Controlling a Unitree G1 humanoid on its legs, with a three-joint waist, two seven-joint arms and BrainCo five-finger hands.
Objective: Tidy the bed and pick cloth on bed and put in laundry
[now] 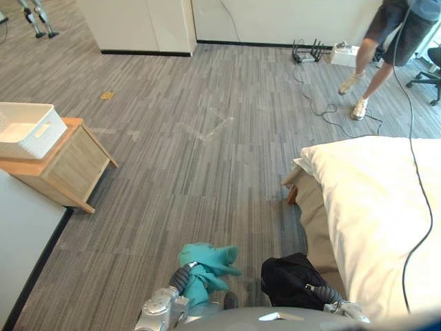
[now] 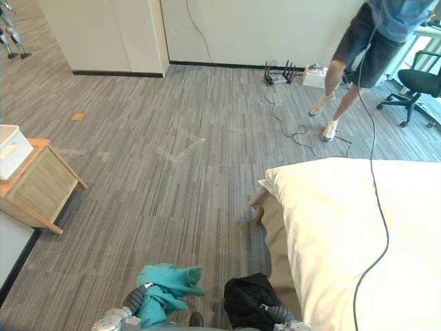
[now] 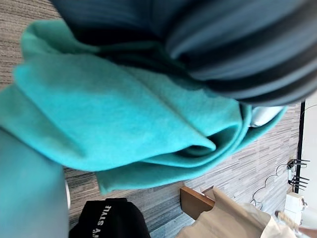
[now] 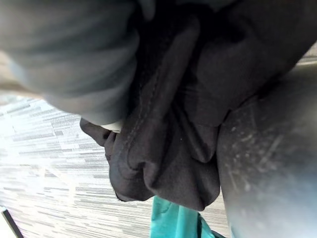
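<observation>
A teal cloth [image 1: 207, 265] is bunched up in my left hand [image 1: 180, 277], low in the eye views and clear of the floor. In the left wrist view its folds [image 3: 114, 114] gather tightly under the hand's dark cover [image 3: 237, 44]. A black cloth [image 1: 293, 279] is gathered the same way in my right hand [image 1: 324, 293], and it hangs [image 4: 168, 148] below that hand's cover [image 4: 64, 54]. The bed [image 1: 375, 207], under a smooth white duvet, lies to my right. A white laundry basket [image 1: 27, 127] stands far to my left.
The basket rests on a low wooden stand [image 1: 65, 165] beside a white surface [image 1: 21, 234]. A person [image 1: 375, 48] stands past the bed near floor cables [image 1: 317, 103] and an office chair [image 1: 431, 72]. A white cabinet [image 1: 138, 24] lines the far wall.
</observation>
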